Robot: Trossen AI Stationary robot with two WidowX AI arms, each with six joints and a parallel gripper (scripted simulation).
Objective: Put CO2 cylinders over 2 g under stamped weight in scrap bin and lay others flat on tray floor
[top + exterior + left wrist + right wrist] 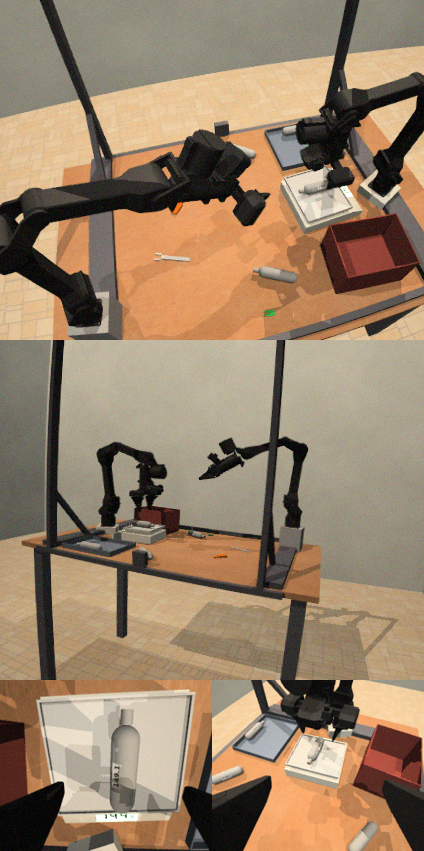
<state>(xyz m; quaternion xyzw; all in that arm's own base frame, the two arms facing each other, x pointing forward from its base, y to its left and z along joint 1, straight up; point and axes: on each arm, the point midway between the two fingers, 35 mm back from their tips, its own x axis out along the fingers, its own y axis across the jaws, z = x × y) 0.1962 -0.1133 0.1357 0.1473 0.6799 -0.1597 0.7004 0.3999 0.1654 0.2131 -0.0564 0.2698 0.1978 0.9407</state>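
A grey CO2 cylinder [315, 187] [123, 768] [315, 749] stamped 149.1 lies flat on the white scale [320, 212] [69, 730] [326, 773]. The scale's display [114, 816] reads about 144, partly cut off. My left gripper [327, 175] [123, 789] [317, 736] is open, just above that cylinder, not touching it. My right gripper [252, 202] [205, 475] is open and empty, high over the table's middle. One cylinder [289, 130] [254, 730] lies in the blue-grey tray [280, 147] [273, 741]. The red scrap bin [350, 275] [368, 775] looks empty.
A loose cylinder [276, 274] [364, 836] lies near the front edge. Another cylinder [247, 151] [227, 775] lies left of the tray. A dark block [221, 127], an orange piece [176, 207], a grey tool [172, 258] and a green piece [269, 313] lie on the table. Frame posts stand at the back.
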